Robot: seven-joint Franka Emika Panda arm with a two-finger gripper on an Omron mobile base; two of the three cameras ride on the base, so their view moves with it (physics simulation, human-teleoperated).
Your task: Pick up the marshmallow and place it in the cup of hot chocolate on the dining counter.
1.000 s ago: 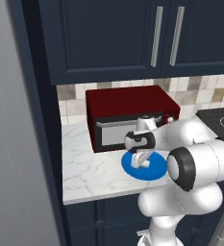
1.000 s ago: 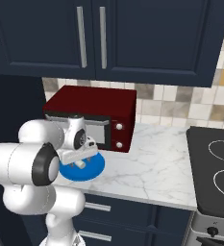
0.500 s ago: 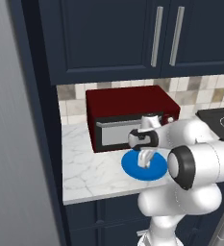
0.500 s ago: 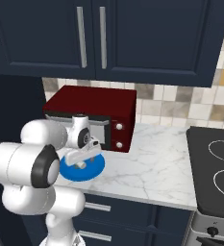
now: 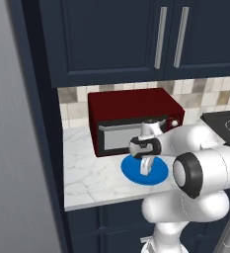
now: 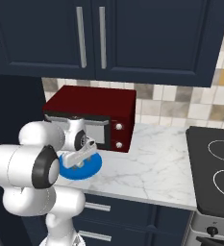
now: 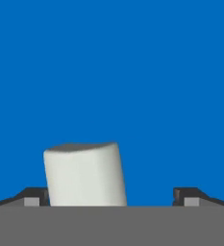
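We see the gripper low over the blue plate, jaws spread wide and holding nothing. In the hand view the two dark fingertips stand far apart at the bottom. The marshmallow sits between them, on the plate, close to the left tip and well clear of the right one. We cannot tell whether the left tip touches it. It is a white, stubby cylinder, lying on its side.

From the left base view, the hand hangs over the blue plate, pointing down at its middle. The plate lies on the small marble worktop, near the front edge. The red microwave stands just behind the plate, against the tiled wall. Dark navy cabinets hang above.

From the right base view, the hand is over the plate, which rests left of the microwave's front corner. A black stovetop lies at the far right of the worktop, well apart from the plate. The marshmallow itself is visible just below the hand in the left base view.
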